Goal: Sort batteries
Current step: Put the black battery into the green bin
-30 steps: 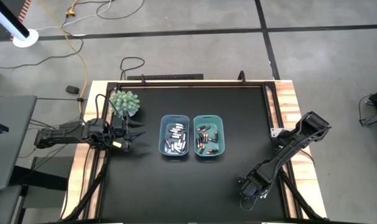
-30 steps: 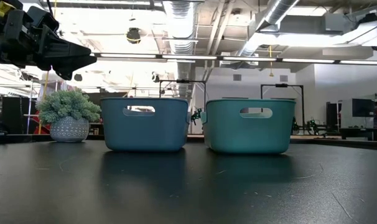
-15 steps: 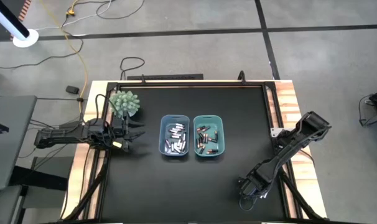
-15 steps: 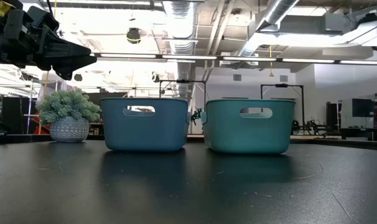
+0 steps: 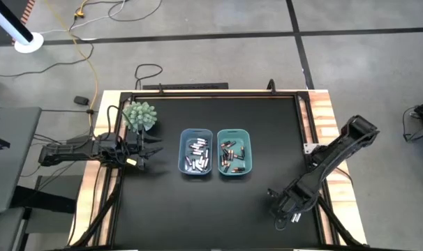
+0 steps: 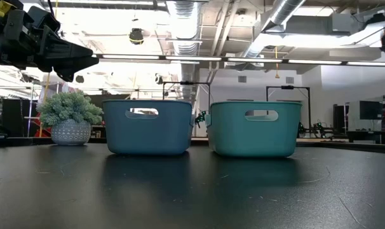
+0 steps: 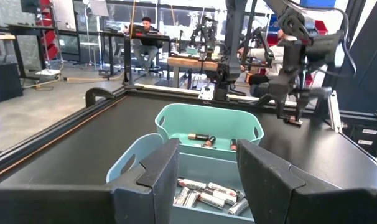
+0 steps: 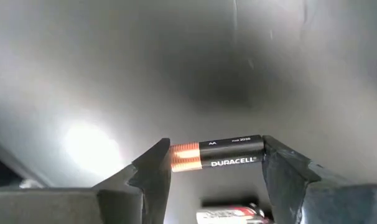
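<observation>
One black-and-copper battery clamped end to end between the fingers of the right gripper, low over the black table near its front right corner; a second, paler battery lying on the tabletop just beneath it; many more batteries sorted into two bins at mid-table, silvery-white ones in the blue bin, dark copper-ended ones in the teal bin, bins side by side and nearly touching; same two bins seen in the left wrist view, teal bin beyond the blue; left gripper held above the table's left edge, jaws apart and holding nothing, pointed at the bins from well clear of them; small potted plant in a pale pot just behind that gripper, near the table's back left corner; beyond the table, a seated person at a desk in the workshop.
</observation>
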{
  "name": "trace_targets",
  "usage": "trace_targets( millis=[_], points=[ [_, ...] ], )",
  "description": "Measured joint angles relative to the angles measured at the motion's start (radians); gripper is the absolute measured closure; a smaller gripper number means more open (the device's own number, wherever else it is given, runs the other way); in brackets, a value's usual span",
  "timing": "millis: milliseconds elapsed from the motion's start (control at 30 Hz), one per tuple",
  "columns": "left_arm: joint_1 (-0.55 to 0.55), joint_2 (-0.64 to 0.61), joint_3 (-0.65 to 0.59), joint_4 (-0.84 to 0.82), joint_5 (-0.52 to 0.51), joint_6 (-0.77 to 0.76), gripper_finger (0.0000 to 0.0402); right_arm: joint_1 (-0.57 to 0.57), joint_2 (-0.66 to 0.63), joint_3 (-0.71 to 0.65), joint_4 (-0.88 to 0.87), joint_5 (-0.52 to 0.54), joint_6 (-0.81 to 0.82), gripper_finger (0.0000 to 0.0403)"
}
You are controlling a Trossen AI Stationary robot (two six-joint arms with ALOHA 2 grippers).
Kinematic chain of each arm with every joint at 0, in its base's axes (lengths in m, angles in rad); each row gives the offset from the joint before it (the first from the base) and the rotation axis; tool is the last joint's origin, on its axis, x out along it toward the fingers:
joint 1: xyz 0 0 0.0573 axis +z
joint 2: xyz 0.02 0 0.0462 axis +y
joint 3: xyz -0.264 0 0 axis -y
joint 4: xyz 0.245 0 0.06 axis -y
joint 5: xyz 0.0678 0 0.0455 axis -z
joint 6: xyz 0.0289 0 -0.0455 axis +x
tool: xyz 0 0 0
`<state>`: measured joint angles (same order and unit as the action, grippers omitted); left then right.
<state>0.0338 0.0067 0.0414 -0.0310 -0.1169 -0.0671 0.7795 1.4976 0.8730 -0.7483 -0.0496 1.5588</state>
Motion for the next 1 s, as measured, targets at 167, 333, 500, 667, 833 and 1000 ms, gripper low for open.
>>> trace_targets(
  millis=[167,333,500,667,833,1000],
  points=[
    [0.0,0.0,0.0,0.0,0.0,0.0,0.0244,-0.018,-0.097,0.001,0.006,0.167,0.035,0.0183],
    [0.0,0.0,0.0,0.0,0.0,0.0,0.0244,-0.059,-0.207,0.002,0.081,0.438,0.013,0.0182],
    [0.0,0.0,0.0,0.0,0.0,0.0,0.0244,-0.169,-0.289,0.003,0.213,0.637,-0.144,0.0183],
    [0.0,0.0,0.0,0.0,0.0,0.0,0.0244,-0.372,-0.293,0.003,0.483,0.656,-0.417,0.0183],
    [0.0,0.0,0.0,0.0,0.0,0.0,0.0244,-0.564,-0.218,0.038,0.68,0.525,-0.602,0.0183],
    [0.0,0.0,0.0,0.0,0.0,0.0,0.0244,-0.683,-0.069,0.223,0.464,0.374,-0.628,0.0183]
  ],
)
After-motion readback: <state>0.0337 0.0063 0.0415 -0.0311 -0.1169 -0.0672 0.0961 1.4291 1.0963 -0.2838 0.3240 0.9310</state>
